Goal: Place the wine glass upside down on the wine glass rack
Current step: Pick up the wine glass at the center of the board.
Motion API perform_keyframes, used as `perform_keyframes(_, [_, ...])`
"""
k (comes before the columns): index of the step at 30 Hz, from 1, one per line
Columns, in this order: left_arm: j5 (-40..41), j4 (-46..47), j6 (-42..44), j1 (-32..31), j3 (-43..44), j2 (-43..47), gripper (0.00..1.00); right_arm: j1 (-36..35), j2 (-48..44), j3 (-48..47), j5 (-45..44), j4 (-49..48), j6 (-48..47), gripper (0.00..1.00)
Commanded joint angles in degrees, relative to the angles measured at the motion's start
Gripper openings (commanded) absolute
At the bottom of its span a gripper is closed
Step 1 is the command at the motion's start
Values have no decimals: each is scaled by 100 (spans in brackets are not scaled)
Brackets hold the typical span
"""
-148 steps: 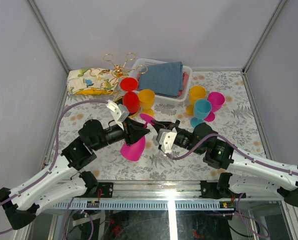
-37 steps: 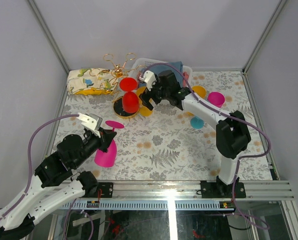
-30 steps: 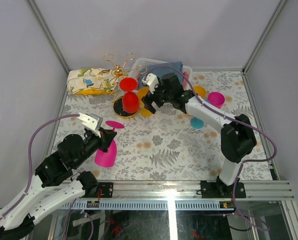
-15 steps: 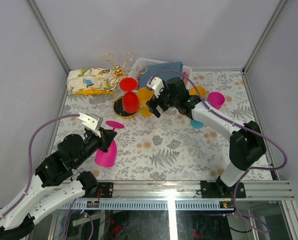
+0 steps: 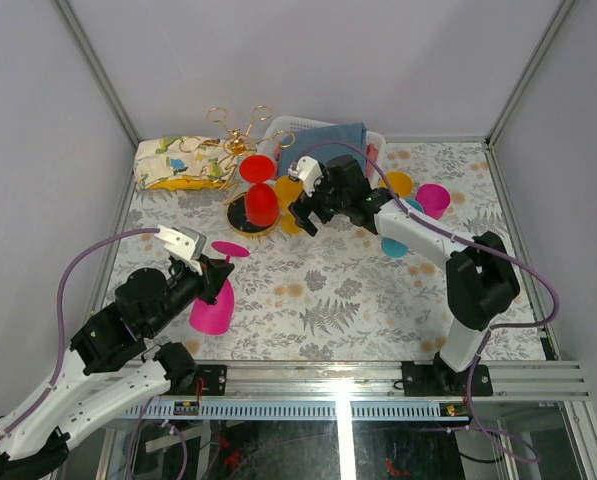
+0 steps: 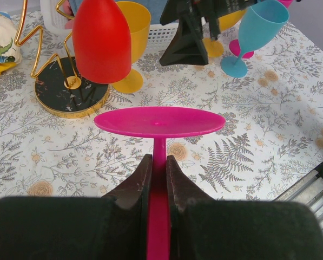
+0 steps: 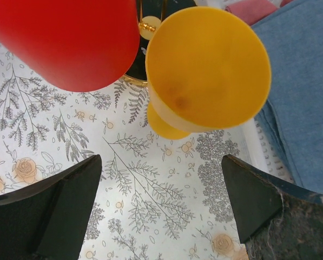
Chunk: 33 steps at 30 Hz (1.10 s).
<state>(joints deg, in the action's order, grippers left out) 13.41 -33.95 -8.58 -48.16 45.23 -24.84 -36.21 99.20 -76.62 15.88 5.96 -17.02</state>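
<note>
Your left gripper (image 6: 157, 160) pinches the magenta wine glass (image 6: 160, 120) by its stem, foot up, at 7 o'clock, well apart from the wine glass rack (image 5: 240, 130) at 11. A red wine glass (image 5: 261, 205) already hangs there inverted. Your right gripper (image 7: 161, 160) is spread wide over the yellow wine glass (image 7: 207, 67). Hanging the magenta one is not yet done.

The table (image 5: 328, 290) wears a grey floral cloth. Ahead of the left gripper (image 6: 158, 162), the wine glass rack (image 6: 58, 97) rests on its round dark base. A yellow goblet (image 7: 204, 70) stands just ahead of the right gripper (image 7: 161, 216), with the white plastic basket (image 5: 296, 122) beyond it. A teal goblet (image 6: 256, 30), a second yellow goblet (image 5: 398, 183) and a magenta goblet (image 5: 433, 198) stand right of that gripper. A folded printed cloth (image 5: 178, 163) lies far to its left.
</note>
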Motion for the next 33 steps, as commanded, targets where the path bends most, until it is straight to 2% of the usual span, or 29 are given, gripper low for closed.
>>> perform_keyframes(1, [-1,152,-12,28,-25,50,0,-9,334,-475,230,-50,-42,99])
perform_keyframes(26, [109,152,-21,33,-28,-1,0,-3,1282,-960,-93,-1329,291,99])
perform_keyframes(33, [106,161,-12,39,-34,-21,0,4,1370,-900,-529,-1579,281,99])
